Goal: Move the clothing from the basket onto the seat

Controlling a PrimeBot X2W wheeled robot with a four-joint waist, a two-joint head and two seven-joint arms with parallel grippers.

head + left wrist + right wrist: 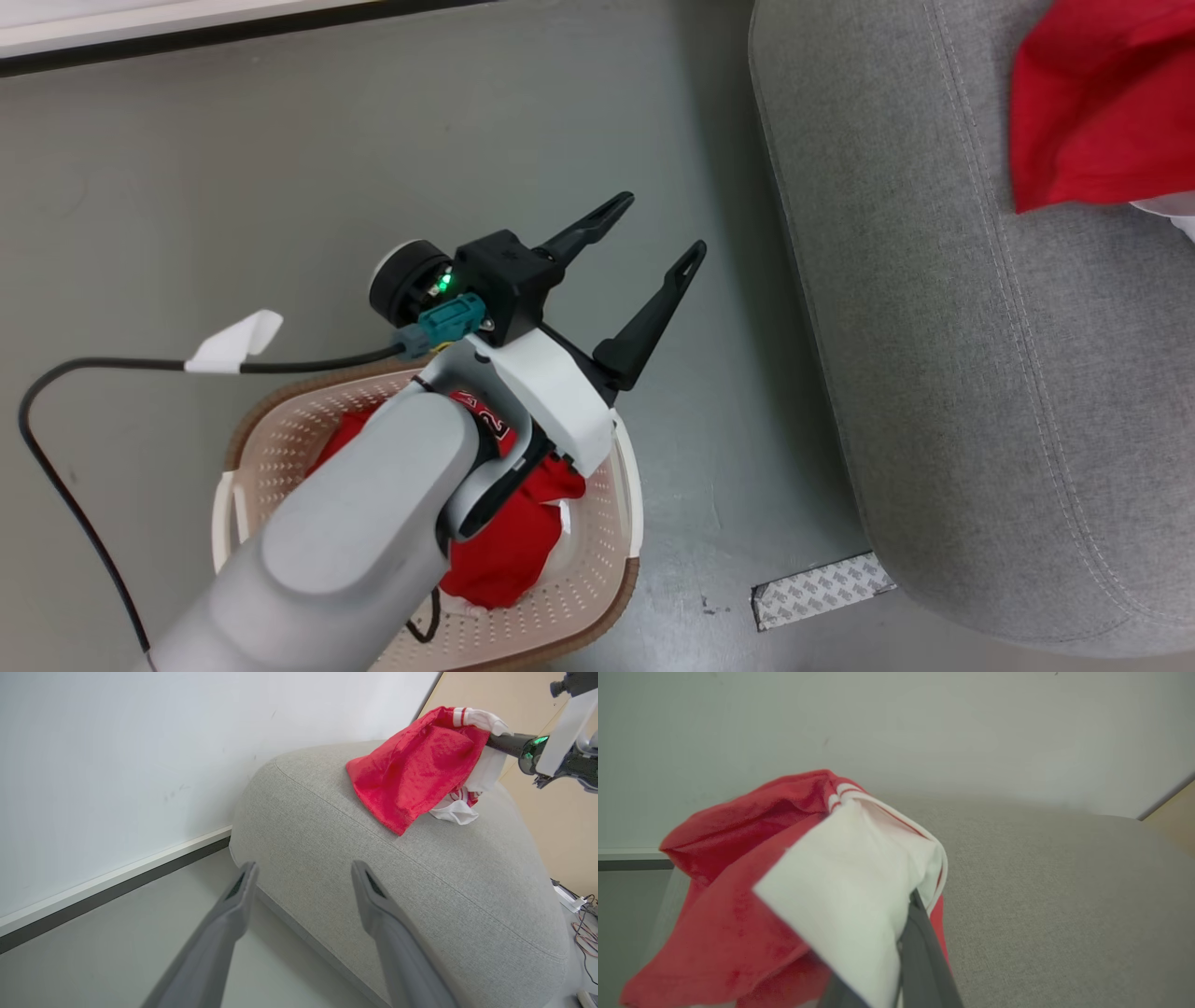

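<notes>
The right gripper (917, 938) is clamped narrow on a bright red soft fabric garment with white trim (416, 770). It pinches the cloth near the white striped band and holds it over the large light grey fabric-upholstered sofa (934, 327). In the left wrist view the garment's lower folds appear to rest on the sofa's top, while the gathered end hangs from the gripper.

A second red garment printed with a white number (509, 551) lies crumpled in the cream-white perforated plastic laundry basket with a brown rim (280, 457). The basket stands on the grey floor (280, 187) near the sofa. The left gripper (662, 224) is spread wide and holds nothing, poised over the floor between basket and sofa.

The step in hand looks like setting the held garment down. To do it well, lower the right gripper until most of the cloth lies on the cushion, well in from the rounded edge. Then open it fully and draw it up and back, so the trim does not catch a finger and drag the garment off. The cloth is limp and will slump where it falls, so a low release suits it. The left gripper can then dip into the basket, aiming at a raised fold rather than the perforated wall.
</notes>
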